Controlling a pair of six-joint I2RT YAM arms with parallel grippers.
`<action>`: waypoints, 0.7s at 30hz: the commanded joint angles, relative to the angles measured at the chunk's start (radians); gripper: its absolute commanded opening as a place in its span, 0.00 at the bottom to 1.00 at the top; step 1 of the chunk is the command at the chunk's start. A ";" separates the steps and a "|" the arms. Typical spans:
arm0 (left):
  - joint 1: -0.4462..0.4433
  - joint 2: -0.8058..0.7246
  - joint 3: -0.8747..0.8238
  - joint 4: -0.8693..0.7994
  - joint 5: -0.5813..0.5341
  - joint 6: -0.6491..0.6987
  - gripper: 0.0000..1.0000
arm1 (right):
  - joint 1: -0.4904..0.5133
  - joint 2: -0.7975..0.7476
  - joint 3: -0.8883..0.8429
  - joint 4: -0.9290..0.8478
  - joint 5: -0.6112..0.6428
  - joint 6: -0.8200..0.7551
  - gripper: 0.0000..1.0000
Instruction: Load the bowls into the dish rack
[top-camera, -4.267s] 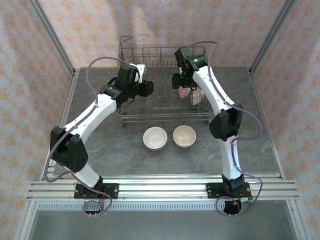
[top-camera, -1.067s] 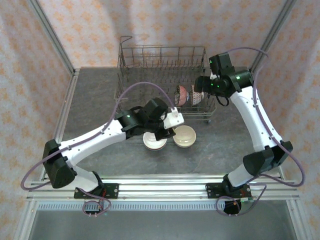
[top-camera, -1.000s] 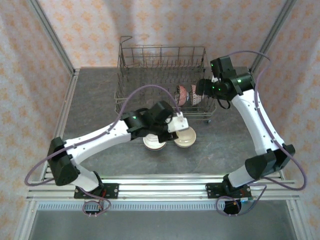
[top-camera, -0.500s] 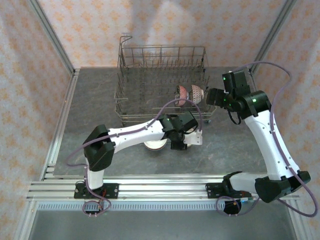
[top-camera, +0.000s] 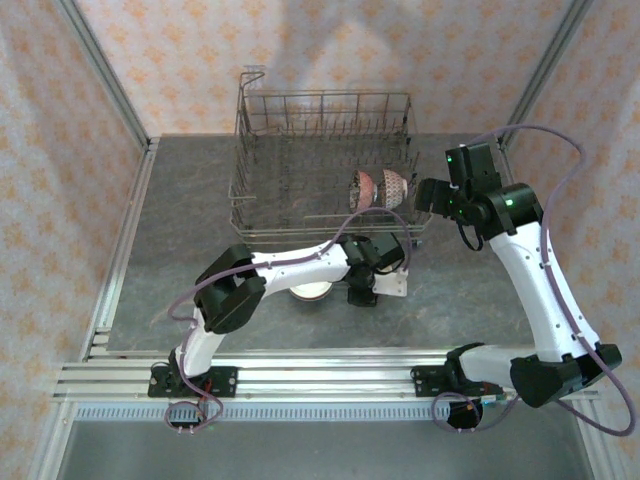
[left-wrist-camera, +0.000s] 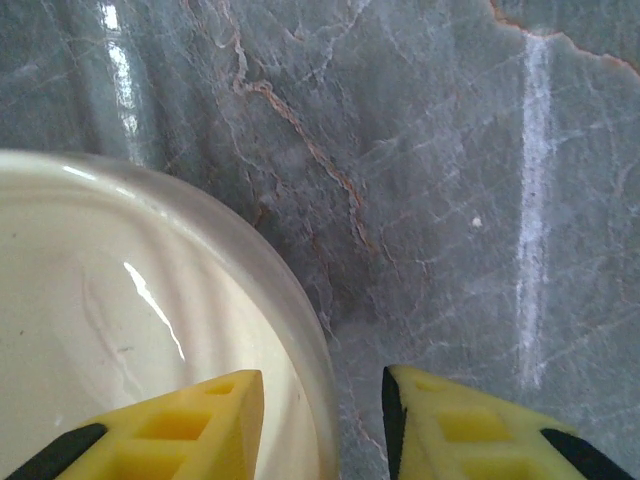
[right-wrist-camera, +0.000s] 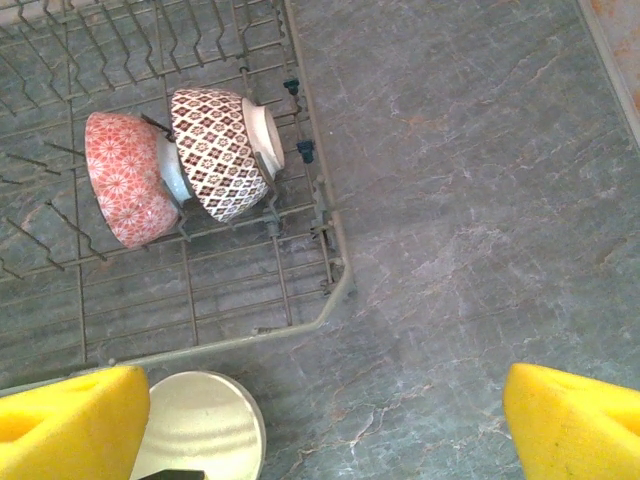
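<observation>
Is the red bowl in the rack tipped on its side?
Yes, tipped: the red bowl stands on edge between the dish rack tines, foot facing sideways.

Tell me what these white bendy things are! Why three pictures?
They are two robot arms loading bowls into a dish rack. One picture looks down from above; the others come from wrist cameras, so the yellow shapes are fingers. A white bowl and a cream bowl sit on the grey table. The left gripper straddles the cream bowl's rim, not squeezing yet. The right gripper is open, holding nothing. A red patterned bowl and a brown patterned bowl stand on edge in the rack.
</observation>
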 joint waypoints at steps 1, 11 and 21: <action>-0.002 0.024 0.020 -0.017 -0.023 0.000 0.36 | -0.009 0.003 -0.008 -0.011 0.031 -0.011 0.92; -0.002 0.060 0.028 -0.022 -0.021 -0.001 0.25 | -0.015 0.021 -0.022 0.002 0.012 -0.012 0.93; -0.004 0.042 0.022 -0.033 -0.015 0.008 0.15 | -0.017 0.031 -0.029 0.021 -0.006 -0.010 0.93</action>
